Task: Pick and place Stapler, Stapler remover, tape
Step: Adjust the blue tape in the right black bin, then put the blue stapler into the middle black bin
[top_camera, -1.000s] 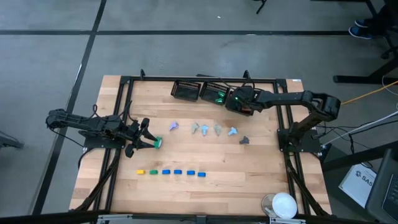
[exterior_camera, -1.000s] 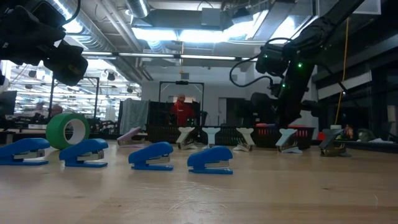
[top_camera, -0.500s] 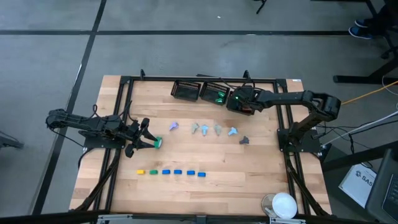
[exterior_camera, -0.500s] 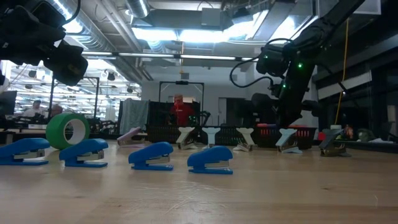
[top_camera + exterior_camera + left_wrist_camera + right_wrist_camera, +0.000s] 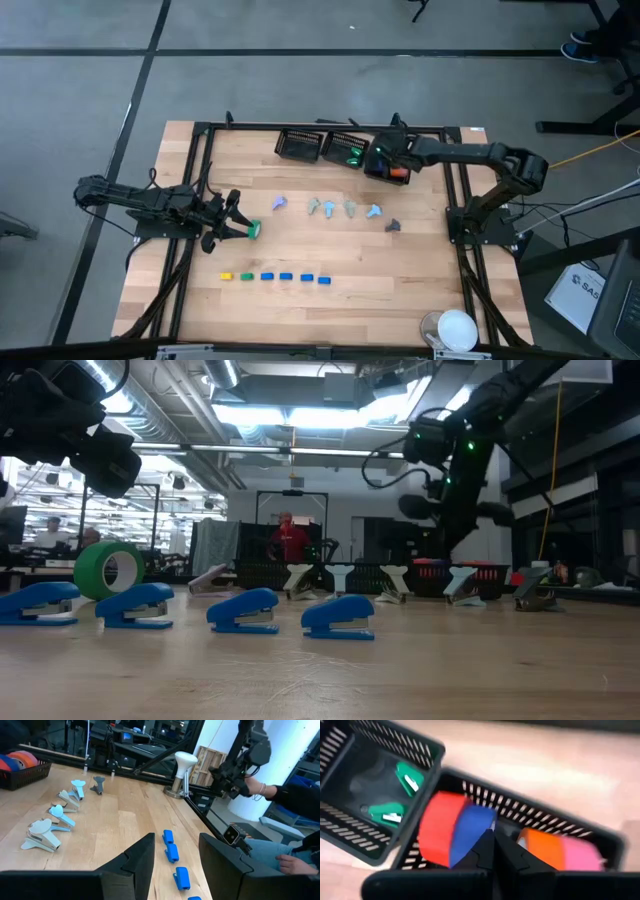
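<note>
The left gripper (image 5: 236, 222) is found at the table's left side with its fingers partly open and nothing held between them. A green tape roll (image 5: 108, 569) is seen standing on edge on the wooden table (image 5: 420, 280) just beyond the fingertips; contact appears absent, though the high view is too coarse to settle this. The right gripper (image 5: 388, 160) is positioned over the rightmost basket (image 5: 600, 837) at the far edge, its fingers pressed together and gripping nothing. Red, blue, orange and pink tape rolls (image 5: 455, 832) are lodged in that basket, and green staplers (image 5: 410, 779) in the adjoining one. A row of staple removers (image 5: 330, 208) is laid mid-table, and a row of small staplers (image 5: 286, 277) nearer the front.
</note>
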Motion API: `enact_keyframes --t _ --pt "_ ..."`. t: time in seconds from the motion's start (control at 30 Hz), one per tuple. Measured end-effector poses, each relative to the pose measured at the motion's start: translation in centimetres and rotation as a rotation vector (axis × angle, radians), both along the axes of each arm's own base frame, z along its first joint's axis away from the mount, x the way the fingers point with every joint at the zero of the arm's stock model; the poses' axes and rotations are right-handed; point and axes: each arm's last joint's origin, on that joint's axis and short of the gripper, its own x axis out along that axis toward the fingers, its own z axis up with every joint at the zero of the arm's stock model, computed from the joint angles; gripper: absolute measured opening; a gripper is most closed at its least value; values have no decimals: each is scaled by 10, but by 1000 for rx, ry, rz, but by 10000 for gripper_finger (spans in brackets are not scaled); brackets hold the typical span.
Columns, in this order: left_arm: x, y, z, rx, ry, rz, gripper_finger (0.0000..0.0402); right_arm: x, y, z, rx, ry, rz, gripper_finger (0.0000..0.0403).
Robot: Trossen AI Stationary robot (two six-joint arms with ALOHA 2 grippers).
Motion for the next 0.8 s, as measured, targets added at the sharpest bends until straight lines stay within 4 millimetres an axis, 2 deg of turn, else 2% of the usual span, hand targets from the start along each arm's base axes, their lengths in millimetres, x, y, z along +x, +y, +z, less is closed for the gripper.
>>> enact_keyframes --t 0.3,0.43,0.63,0.8 --pt "0 0 0 0 0 0 150 10 -6 51 -35 69 33 7" --pt "0 0 0 0 -1 0 150 20 1 67 -57 57 95 7" --pt "0 0 0 0 0 0 150 35 22 82 -82 33 221 7" --pt "0 0 0 0 -1 0 150 48 52 87 -95 11 342 7"
